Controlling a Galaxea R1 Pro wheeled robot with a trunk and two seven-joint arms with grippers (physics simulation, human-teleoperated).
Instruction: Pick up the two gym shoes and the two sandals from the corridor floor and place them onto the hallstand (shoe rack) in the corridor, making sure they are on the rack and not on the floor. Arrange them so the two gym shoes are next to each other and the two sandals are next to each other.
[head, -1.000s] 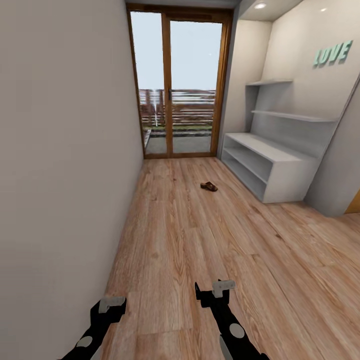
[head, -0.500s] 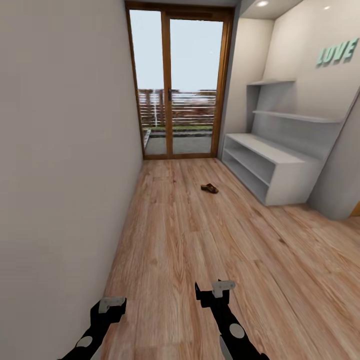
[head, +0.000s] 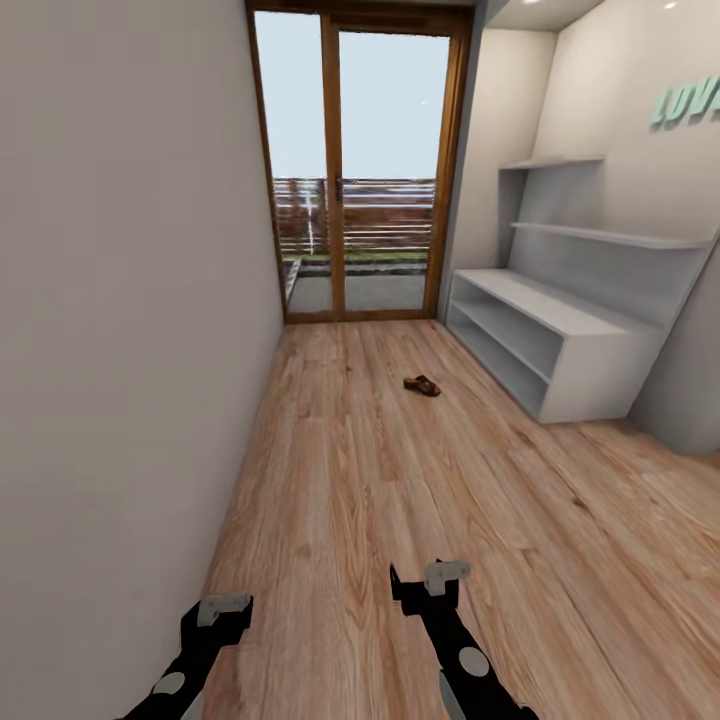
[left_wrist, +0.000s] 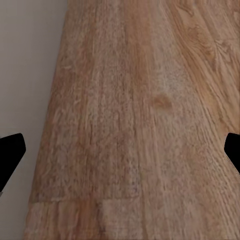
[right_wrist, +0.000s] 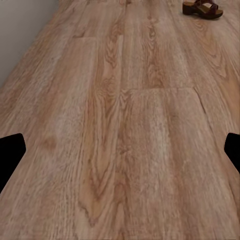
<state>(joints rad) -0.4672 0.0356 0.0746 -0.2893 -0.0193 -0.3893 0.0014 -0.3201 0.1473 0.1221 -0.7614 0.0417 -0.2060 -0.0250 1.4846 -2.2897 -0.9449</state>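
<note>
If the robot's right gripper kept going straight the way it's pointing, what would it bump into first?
Probably the corridor floor. The right gripper, fingers apart and empty, points slightly downward over bare planks. The brown sandal lies much farther ahead.

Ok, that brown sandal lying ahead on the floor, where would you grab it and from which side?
Probably from above, jaws across the narrow width of the sandal near mid-length: it lies flat and slim on the floor, with its straps raised. The right gripper is nearer. Finer detail is too small to tell from here.
</note>
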